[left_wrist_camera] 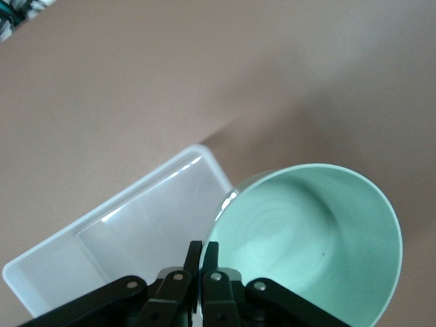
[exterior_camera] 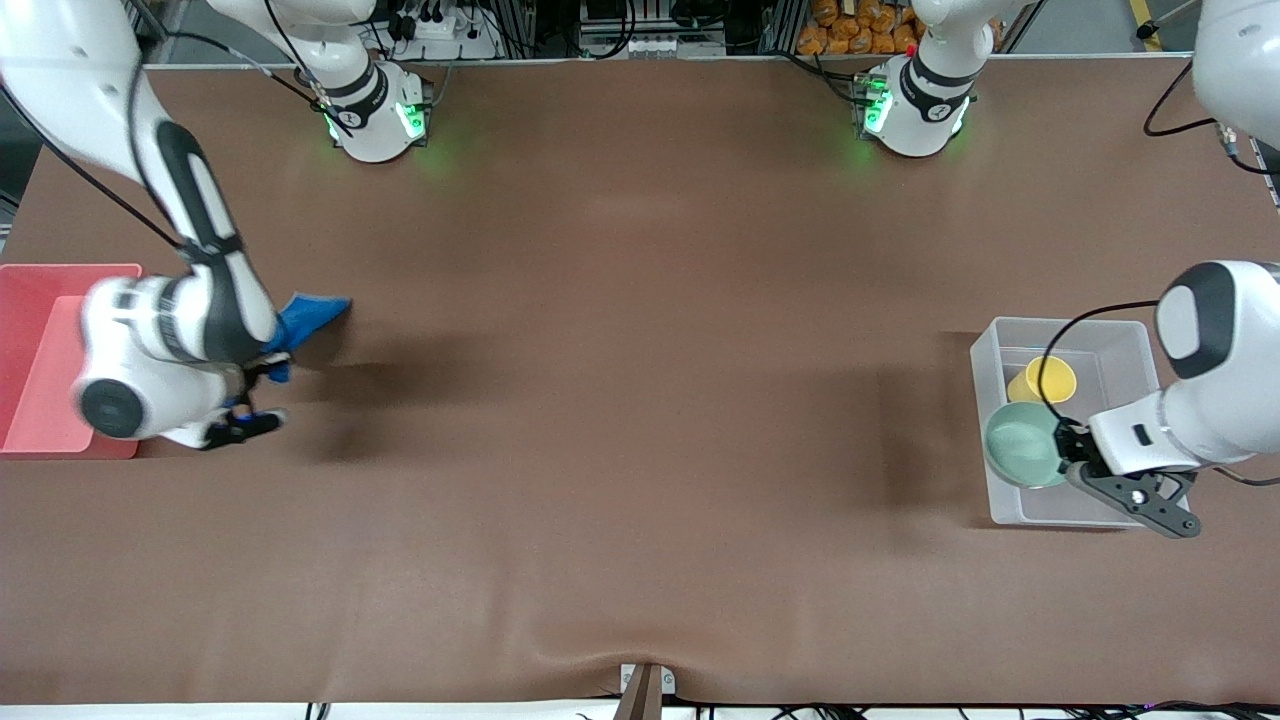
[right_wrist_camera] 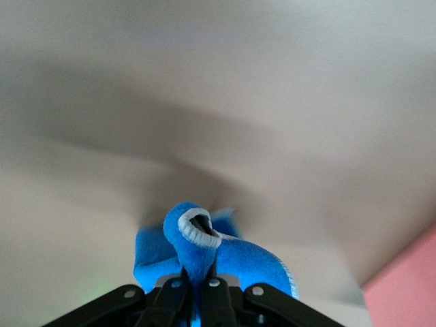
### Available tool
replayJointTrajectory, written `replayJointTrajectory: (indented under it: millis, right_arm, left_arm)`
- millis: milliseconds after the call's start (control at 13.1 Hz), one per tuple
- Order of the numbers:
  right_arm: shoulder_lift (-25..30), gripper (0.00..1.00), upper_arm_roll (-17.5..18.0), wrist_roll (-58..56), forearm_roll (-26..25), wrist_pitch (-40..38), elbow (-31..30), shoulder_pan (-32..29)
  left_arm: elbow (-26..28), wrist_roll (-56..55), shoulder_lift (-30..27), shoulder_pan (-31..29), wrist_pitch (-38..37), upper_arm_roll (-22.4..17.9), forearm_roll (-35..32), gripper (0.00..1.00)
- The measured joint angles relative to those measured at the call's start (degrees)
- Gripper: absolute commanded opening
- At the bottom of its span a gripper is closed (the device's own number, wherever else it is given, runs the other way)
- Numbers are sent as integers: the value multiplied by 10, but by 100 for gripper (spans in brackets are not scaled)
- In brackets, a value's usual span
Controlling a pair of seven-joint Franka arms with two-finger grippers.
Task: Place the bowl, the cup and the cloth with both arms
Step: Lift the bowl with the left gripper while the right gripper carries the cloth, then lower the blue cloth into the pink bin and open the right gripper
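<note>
Left claw (exterior_camera: 1068,452): I have it clenched on the rim of the bowl (exterior_camera: 1025,443), one finger inside the wall and one outside, as the left wrist view shows. I judge the rim pinch was chosen because the bowl is too wide to span.

Bowl: it hangs tipped on its side from the left claw, mouth turned toward the wrist, over the corner of the clear bin (exterior_camera: 1120,338) nearest the front camera and toward the table's middle. It is in the air, not resting in the bin. The bowl's rim sits right at the fingertips and its body projects out ahead of them.

Clear bin: it stands near the table edge at the left arm's end. I judge it to be the drop point for bowl and cup.

Cup (exterior_camera: 1045,379): yellow, lying tipped inside the clear bin, farther from the front camera than the bowl, apart from the claw.

Right claw (right_wrist_camera: 199,286): clenched on a bunched fold of the cloth (exterior_camera: 305,322), pinched between the fingertips in the right wrist view.

Cloth: gathered at the right claw, the loose part trailing out toward the table's middle. It is held over the table just beside the red tray (exterior_camera: 45,345), not yet over it.

Red tray: it sits at the table edge at the right arm's end. I judge it the cloth's destination.
</note>
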State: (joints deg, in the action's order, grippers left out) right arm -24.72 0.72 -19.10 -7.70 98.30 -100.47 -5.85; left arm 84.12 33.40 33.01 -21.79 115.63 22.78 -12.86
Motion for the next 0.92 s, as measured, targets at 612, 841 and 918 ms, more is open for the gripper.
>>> replayJointTrajectory:
  millis: [612,841,918]
  right_arm:
    - [46,0,-7,-190,-5,-63,100,-189]
    - [43,0,-7,-232,-22,-33,127,-228]
    - [40,8,-7,-245,-24,-7,128,-241]
  left_arm:
    - [-1,99,62,-52,52,-21,0,0]
    - [-1,100,78,-52,69,-29,0,100]
    - [-1,100,80,-52,72,-29,2,100]
